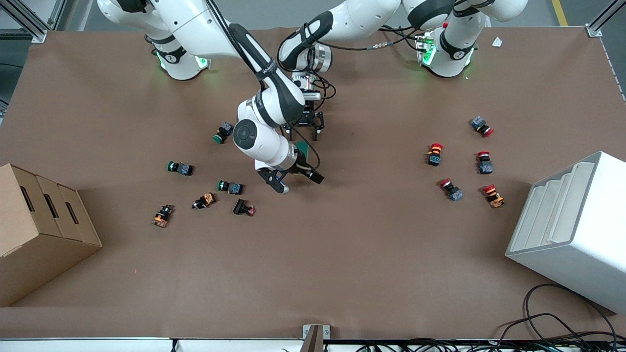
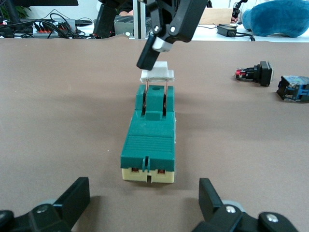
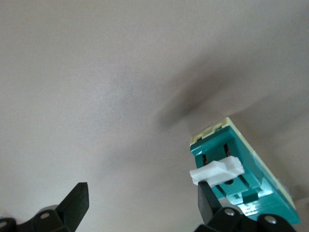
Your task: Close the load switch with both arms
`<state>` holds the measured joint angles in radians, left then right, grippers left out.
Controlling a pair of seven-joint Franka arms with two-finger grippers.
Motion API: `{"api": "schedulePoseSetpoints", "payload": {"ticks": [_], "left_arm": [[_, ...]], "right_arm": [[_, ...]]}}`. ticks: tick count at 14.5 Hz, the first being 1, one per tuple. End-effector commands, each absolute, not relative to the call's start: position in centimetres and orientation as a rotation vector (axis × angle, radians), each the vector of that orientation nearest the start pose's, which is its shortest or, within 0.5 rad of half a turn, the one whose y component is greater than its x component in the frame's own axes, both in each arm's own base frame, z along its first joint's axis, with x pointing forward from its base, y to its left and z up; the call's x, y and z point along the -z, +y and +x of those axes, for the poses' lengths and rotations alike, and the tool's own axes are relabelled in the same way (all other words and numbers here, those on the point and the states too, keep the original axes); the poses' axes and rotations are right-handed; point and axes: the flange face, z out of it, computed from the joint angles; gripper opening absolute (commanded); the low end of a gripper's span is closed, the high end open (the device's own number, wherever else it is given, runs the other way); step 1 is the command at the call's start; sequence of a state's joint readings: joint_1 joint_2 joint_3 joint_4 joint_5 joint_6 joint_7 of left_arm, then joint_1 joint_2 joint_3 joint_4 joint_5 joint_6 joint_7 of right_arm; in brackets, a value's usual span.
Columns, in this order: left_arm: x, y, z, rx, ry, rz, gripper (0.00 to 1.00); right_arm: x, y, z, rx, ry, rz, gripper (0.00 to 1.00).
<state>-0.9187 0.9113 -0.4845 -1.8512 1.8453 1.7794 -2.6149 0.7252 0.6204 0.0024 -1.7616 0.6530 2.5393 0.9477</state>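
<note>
The load switch [image 1: 303, 148], a dark green block with a cream base, lies on the brown table mid-way between the arms, partly under the right arm's wrist. In the left wrist view the load switch [image 2: 149, 137] has its white lever [image 2: 157, 75] raised. My right gripper [image 1: 296, 178] is open over the lever end, and one of its fingers [image 2: 157, 46] touches the lever. The right wrist view shows the lever [image 3: 215, 171] against that finger [image 3: 207, 198]. My left gripper [image 2: 143, 203] is open and empty just off the switch's cream end, also seen in the front view [image 1: 304, 128].
Green-capped push-buttons [image 1: 180, 168] and others lie toward the right arm's end. Red-capped push-buttons [image 1: 434, 154] lie toward the left arm's end. A cardboard box [image 1: 39, 230] and a white bin [image 1: 572, 225] stand at the table's two ends.
</note>
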Motion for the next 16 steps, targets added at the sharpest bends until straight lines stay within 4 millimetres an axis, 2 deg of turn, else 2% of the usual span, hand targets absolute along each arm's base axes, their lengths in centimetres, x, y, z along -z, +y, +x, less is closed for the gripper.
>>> {"api": "schedulePoseSetpoints", "payload": {"ticks": [1,6,8,11,12,15,16], "left_arm": [[-3.7,-56.6,17.8,1.643,-0.030,-2.715,0.99],[-3.9,-56.7,17.8,1.643,-0.034,-2.714,0.99],[-4.0,-56.7,17.9,1.646,-0.036,-2.714,0.99],[-4.0,-56.7,17.8,1.645,-0.037,-2.715,0.99],[-4.0,-56.7,17.8,1.645,-0.037,-2.715,0.99],[-4.0,-56.7,17.8,1.645,-0.039,-2.715,0.99],[-4.1,-56.7,18.0,1.646,-0.040,-2.713,0.99]], "right_arm": [[-22.3,43.7,52.1,-0.233,0.953,-2.599,1.00],[-20.3,43.4,52.6,-0.213,0.906,-2.643,1.00],[-20.2,43.3,52.8,-0.206,0.890,-2.647,1.00],[-21.1,41.0,54.5,-0.199,0.882,-2.678,1.00],[-22.1,40.0,55.2,-0.218,0.841,-2.728,1.00],[-27.2,35.4,57.8,-0.209,0.706,-2.867,1.00],[-28.9,33.3,58.6,-0.201,0.641,-2.907,1.00]]}}
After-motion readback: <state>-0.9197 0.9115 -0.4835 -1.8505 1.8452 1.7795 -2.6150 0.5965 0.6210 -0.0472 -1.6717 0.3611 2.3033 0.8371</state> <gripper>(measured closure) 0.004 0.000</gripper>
